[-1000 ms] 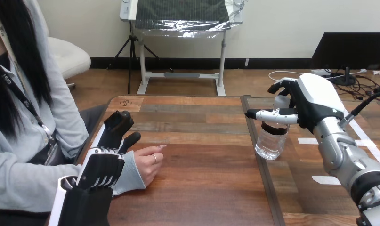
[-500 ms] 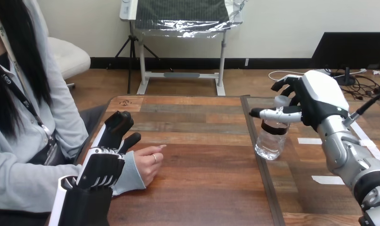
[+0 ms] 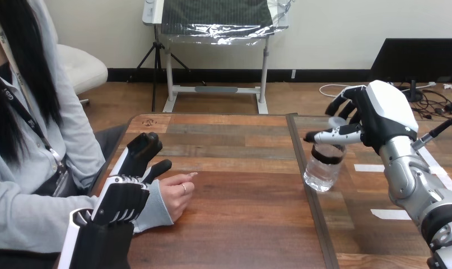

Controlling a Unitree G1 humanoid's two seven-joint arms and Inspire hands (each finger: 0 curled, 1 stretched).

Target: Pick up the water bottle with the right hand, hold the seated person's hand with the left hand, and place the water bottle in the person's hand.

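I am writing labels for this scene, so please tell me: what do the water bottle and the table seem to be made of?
The water bottle looks like thin clear plastic with a glossy finish: the table shows through it and it carries highlights. Glass cannot be excluded. The table looks like wood or a wood-pattern laminate, semi-matt: brown planks with visible grain and a soft sheen.

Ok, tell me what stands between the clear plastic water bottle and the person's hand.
Nothing visible: only bare wooden table lies between the clear plastic water bottle and the person's hand. The left hand sits at the wrist.
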